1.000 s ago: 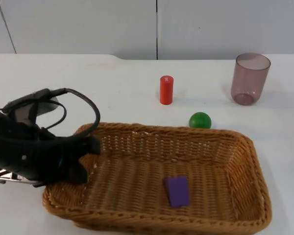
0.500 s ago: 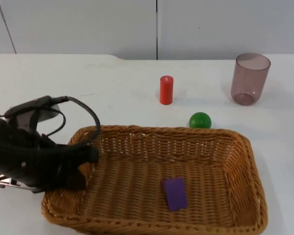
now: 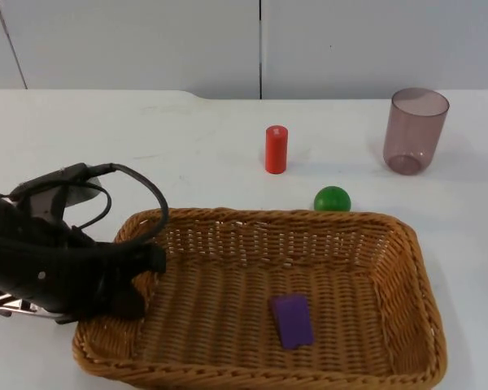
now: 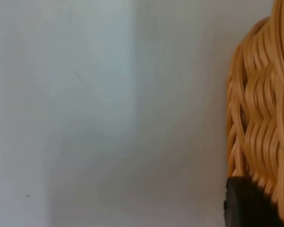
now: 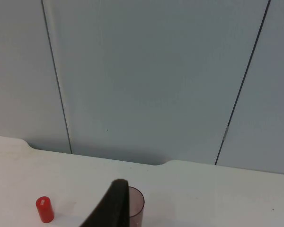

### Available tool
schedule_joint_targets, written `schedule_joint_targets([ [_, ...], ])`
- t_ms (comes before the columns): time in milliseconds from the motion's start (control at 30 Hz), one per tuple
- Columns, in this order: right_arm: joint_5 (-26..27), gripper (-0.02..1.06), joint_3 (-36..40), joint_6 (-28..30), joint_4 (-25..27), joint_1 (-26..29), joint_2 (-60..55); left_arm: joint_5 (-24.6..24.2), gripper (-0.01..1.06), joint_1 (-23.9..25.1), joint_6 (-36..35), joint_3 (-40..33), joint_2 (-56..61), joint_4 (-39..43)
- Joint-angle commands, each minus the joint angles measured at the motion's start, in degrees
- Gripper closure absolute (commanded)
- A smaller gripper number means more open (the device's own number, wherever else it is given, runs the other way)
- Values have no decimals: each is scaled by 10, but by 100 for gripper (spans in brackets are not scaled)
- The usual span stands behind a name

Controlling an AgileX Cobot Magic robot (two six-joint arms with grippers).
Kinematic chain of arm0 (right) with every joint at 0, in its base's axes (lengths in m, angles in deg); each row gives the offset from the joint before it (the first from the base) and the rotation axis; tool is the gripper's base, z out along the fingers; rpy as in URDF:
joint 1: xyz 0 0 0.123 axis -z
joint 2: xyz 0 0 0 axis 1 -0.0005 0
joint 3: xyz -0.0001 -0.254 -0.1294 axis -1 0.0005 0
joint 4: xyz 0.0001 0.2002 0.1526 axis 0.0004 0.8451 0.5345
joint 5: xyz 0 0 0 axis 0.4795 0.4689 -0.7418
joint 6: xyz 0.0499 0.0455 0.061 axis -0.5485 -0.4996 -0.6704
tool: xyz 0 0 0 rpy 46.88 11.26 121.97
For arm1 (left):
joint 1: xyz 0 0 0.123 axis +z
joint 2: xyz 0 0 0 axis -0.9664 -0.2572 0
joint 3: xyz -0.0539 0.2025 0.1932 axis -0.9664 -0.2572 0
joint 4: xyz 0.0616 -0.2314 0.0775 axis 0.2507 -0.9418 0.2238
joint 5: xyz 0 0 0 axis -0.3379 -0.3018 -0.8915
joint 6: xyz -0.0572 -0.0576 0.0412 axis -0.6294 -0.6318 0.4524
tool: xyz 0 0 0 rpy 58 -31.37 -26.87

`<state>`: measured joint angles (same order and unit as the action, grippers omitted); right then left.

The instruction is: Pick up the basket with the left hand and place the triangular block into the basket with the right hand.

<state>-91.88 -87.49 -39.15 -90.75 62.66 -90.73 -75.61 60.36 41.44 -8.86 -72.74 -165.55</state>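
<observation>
A wicker basket (image 3: 342, 244) is seen near the front edge of the white worktop (image 3: 179, 138), its left end gripped by the left gripper (image 3: 140, 276). The gripper is closed on the basket's left rim, one black finger lying inside the wall and the rest of the black arm spread over the worktop outside it. In the left wrist view the woven wall of the basket (image 4: 260, 118) is shown close up against the white worktop, with a black fingertip (image 4: 246, 203) pressed against the weave.

A flat purple block (image 3: 292, 320) is seen lying on the basket floor, right of centre and apart from every wall; its shape from above looks roughly rectangular. Behind the basket, a green ball (image 3: 332, 199) sits just beyond the far rim. A red cylinder (image 3: 276, 149) stands upright further back, and a translucent pinkish cup (image 3: 415, 130) stands upright well to the right of it.

From the right wrist camera the red cylinder (image 5: 44, 209) and the cup (image 5: 135, 208) are seen on the worktop before the partition wall. A black fingertip of the right gripper (image 5: 111, 205) overlaps the cup; whether that gripper is spread or closed cannot be told.
</observation>
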Motion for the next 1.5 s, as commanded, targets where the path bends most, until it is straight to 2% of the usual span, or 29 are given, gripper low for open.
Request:
schedule_joint_targets([
  [0,-1,0,-3,4,-3,3,2,-2,93,1,-14,0,-2,-6],
  [100,-1,0,-3,5,-3,3,2,6,64,1,-14,0,9,-6],
  [133,-1,0,-3,5,-3,3,2,6,64,1,-14,0,9,-6],
  [200,-1,0,-3,8,-3,3,2,10,36,1,-14,0,27,-2],
  [233,-1,0,-3,8,-3,3,2,12,17,1,-14,0,38,-2],
  [267,-1,0,-3,9,-3,3,2,12,4,1,-14,0,50,0],
  [367,-1,0,-3,9,-3,3,2,22,0,1,-17,0,78,4],
  [500,-1,0,-3,9,-3,3,2,43,0,1,-69,0,133,54],
  [600,-4,0,-3,9,-3,3,2,60,0,1,-157,0,204,141],
  [633,-8,0,-3,9,-6,3,2,79,0,1,-193,0,246,186],
  [667,-8,0,-3,9,-6,3,2,79,0,1,-193,0,246,186],
  [767,-20,0,-3,9,-16,3,2,119,0,1,-240,0,326,259],
  [900,-31,0,-3,9,-20,3,2,152,0,1,-241,0,406,297],
  [1033,-45,0,-3,9,-16,3,2,210,0,1,-239,1,480,354],
  [1100,-46,0,-3,9,-13,3,2,216,0,4,-239,3,492,368],
  [1133,-46,0,-3,9,-10,3,2,205,0,16,-239,12,501,368],
  [1233,-45,0,-3,9,0,3,2,74,0,83,-239,67,499,401],
  [1267,-45,0,-3,9,0,3,2,74,0,83,-239,67,499,401],
  [1333,-45,0,-3,9,0,3,2,6,0,99,-278,109,489,467],
  [1367,-45,0,-3,7,0,3,2,-9,0,102,-303,127,487,518],
  [1433,-45,0,-3,5,0,3,2,-32,0,102,-423,168,486,692],
  [1467,-45,0,-3,5,0,3,2,-32,0,102,-423,168,486,692],
])
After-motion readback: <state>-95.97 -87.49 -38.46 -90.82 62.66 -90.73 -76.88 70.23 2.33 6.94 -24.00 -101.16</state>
